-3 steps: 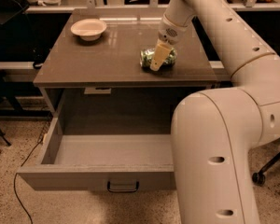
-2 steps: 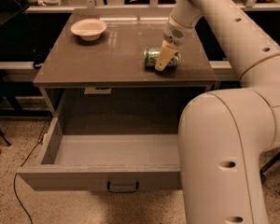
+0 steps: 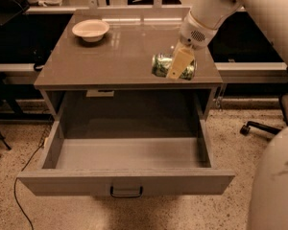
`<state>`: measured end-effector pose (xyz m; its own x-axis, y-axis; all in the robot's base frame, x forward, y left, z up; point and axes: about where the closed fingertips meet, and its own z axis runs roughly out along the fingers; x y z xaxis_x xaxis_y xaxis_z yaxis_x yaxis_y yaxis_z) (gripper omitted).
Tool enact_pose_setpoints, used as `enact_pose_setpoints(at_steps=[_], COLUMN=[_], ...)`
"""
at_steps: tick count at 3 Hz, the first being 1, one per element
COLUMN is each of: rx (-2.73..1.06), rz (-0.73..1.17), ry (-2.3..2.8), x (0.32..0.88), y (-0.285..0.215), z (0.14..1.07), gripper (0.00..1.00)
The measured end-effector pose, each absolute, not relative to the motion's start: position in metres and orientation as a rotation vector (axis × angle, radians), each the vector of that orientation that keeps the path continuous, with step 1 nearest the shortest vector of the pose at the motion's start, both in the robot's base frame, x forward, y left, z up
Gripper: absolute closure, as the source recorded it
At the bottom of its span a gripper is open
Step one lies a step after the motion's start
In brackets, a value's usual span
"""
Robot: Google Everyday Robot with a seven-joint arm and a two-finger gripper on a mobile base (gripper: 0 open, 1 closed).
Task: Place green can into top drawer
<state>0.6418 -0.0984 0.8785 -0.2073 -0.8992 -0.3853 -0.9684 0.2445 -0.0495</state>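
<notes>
White-mottled green can [image 3: 160, 65], silver ends; cream gripper [image 3: 178, 67] at can; top drawer [image 3: 62, 182] grey-brown; bowl [image 3: 90, 30] cream.

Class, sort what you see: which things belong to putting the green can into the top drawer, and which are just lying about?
For the job: green can, held on its side above the tabletop; top drawer, pulled open; gripper, at the can.
Just lying about: cream bowl, floor cable, chair base.

A cream bowl [image 3: 90, 30] sits near the tabletop's [image 3: 110, 63] back-left corner, well apart from the gripper [image 3: 175, 64] at its front-right edge; a cable [image 3: 15, 190] crosses the floor.
</notes>
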Motion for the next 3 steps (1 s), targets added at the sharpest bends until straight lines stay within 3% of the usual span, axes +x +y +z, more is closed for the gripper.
enact_pose_setpoints(at_steps=[3], rx=[-1.714], rz=[0.344], ry=[2.259], x=[0.618], y=[-0.1], z=[0.845], gripper=[1.0])
